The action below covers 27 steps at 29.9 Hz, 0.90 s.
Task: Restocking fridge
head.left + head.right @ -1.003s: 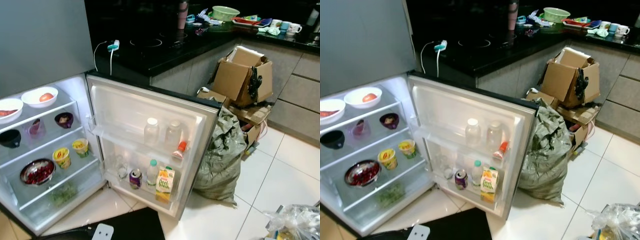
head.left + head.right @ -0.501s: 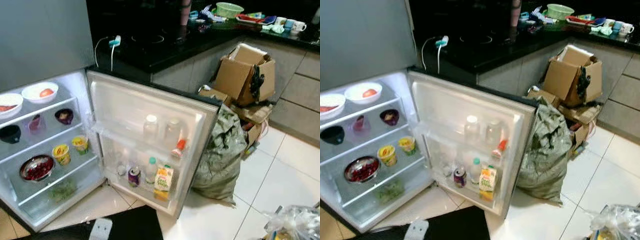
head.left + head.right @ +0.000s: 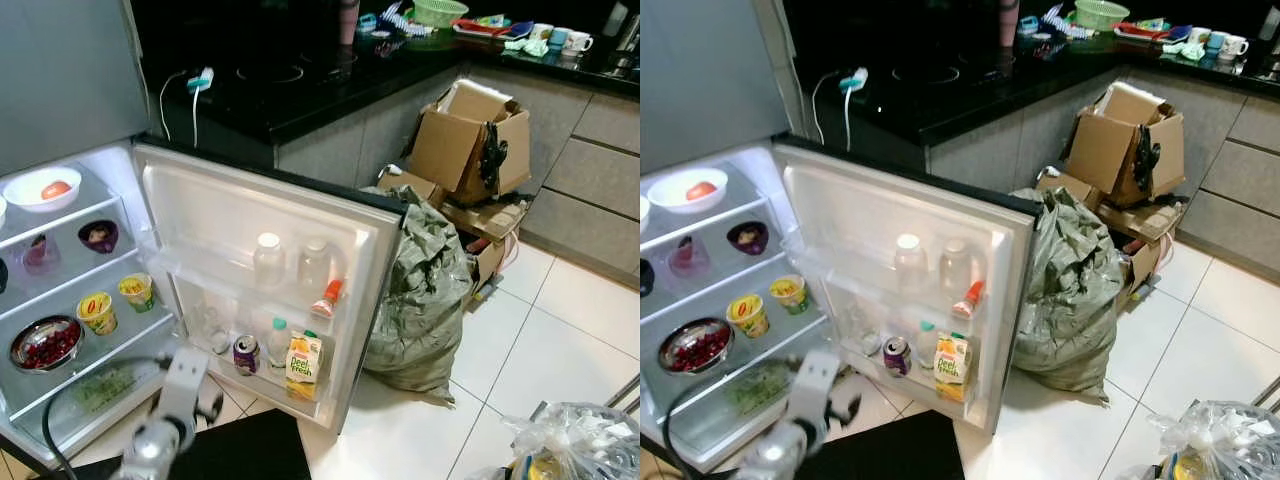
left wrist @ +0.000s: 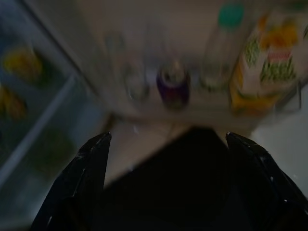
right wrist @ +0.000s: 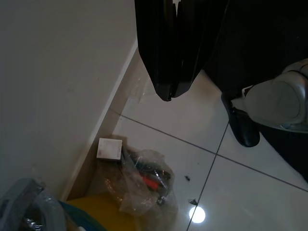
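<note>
Left gripper (image 4: 166, 144) spread wide, empty | door shelf: one can (image 3: 245, 354), one carton (image 3: 303, 366), seemingly three bottles

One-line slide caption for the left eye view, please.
Left gripper rises toward the open fridge door, whose bottom shelf holds a purple can, a bottle and a juice carton.

left wrist view blurred (soda can (image 4: 173, 86) label unreadable), plastic bag (image 3: 575, 445) cut off
</note>
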Available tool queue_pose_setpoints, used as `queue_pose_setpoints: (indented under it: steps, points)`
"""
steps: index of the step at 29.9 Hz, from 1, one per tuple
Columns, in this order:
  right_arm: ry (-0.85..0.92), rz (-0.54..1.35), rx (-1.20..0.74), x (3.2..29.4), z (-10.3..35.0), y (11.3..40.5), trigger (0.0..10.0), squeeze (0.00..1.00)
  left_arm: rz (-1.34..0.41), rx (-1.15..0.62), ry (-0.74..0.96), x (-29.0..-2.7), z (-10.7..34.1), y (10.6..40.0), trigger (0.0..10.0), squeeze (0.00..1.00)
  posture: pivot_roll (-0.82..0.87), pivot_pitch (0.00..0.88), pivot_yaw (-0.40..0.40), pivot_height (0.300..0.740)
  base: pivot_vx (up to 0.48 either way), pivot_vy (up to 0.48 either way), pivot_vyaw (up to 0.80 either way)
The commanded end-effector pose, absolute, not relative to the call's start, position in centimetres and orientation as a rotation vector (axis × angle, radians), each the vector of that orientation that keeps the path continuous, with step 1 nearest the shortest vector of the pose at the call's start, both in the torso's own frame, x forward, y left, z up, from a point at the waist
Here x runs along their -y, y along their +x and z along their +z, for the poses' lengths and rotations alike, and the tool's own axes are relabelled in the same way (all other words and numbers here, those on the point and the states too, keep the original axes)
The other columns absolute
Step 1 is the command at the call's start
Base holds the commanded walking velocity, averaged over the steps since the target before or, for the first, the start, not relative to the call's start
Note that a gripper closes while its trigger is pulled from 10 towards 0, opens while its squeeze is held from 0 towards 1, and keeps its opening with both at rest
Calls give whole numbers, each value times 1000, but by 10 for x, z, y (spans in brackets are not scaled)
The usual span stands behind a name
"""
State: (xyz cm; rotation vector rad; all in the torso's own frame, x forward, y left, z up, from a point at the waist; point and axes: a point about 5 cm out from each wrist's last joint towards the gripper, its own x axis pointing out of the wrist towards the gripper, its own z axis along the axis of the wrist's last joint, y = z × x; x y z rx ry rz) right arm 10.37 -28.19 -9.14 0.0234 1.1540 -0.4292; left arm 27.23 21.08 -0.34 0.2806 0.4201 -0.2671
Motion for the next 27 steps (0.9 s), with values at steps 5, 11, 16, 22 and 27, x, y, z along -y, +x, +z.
queue_pose_setpoints:
  steps: [5, 11, 16, 22, 27]
  points:
    - [34, -436, -1170, 279, -94, 97, 10000, 0, -425, -194, 507, -220, 58, 314, 10000, 118, -70, 0, -15, 740, 0, 0, 0]
    - [46, -441, -1185, 276, -97, 90, 10000, 0, -515, -51, 745, -227, 118, 343, 10000, 1000, -79, 0, -2, 740, 0, 0, 0]
    - [49, -445, -1187, 276, -97, 88, 10000, 0, -590, -36, 805, -226, 133, 347, 10000, 1000, -82, 0, 0, 740, 0, 0, 0]
    - [50, -445, -1186, 275, -98, 88, 10000, 0, -814, -146, 931, -224, 155, 354, 10000, 1000, -83, 3, 2, 740, 0, 0, 0]
    - [46, -443, -1185, 275, -97, 89, 10000, 0, -893, -253, 1049, -231, 174, 361, 10000, 31, -87, 6, 4, 740, 0, 0, 0]
